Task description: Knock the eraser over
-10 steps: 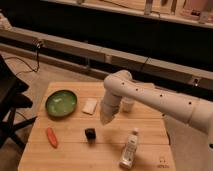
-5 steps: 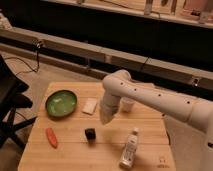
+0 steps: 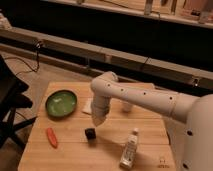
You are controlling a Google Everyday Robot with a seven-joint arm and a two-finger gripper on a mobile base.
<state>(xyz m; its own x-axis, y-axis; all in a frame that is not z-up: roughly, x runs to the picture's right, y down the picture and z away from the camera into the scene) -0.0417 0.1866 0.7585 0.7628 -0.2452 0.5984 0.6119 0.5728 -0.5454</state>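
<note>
Since earlier: your arm's lower end has dropped a little and drifted toward the small dark block; nothing on the table has shifted.
Eraser point(image 3: 90, 134): small dark block, standing on the wooden table point(image 3: 75, 155) near the middle, toward the front edge. Not yet tipped, by the look of it.
Gripper point(image 3: 97, 120): hangs just above and slightly behind-right of the eraser, close but apparently not touching.
Jaws: cannot tell whether they are apart or together; the wrist end reads as one pale mass.
Step in hand: my judgement, you are in the final approach before the push.
How to do it well: come lower so contact lands on the eraser's upper part, then sweep sideways in one short stroke. A push high on the block should tip it; a push low would likely just slide it.
Direction: sweeping toward the front-left gives open wood; the carrot point(image 3: 51, 137) lies well off that way.
Watch: white bottle point(image 3: 130, 149) lies to the front-right, near enough that a wide swing could clip it.
Further out: green plate point(image 3: 61, 102) at rear-left, a pale flat item point(image 3: 88, 106) beside it behind the arm, a white cup point(image 3: 127, 106) partly hidden behind the forearm.
Surroundings: dark chair point(image 3: 10, 105) at far left, off the table.
</note>
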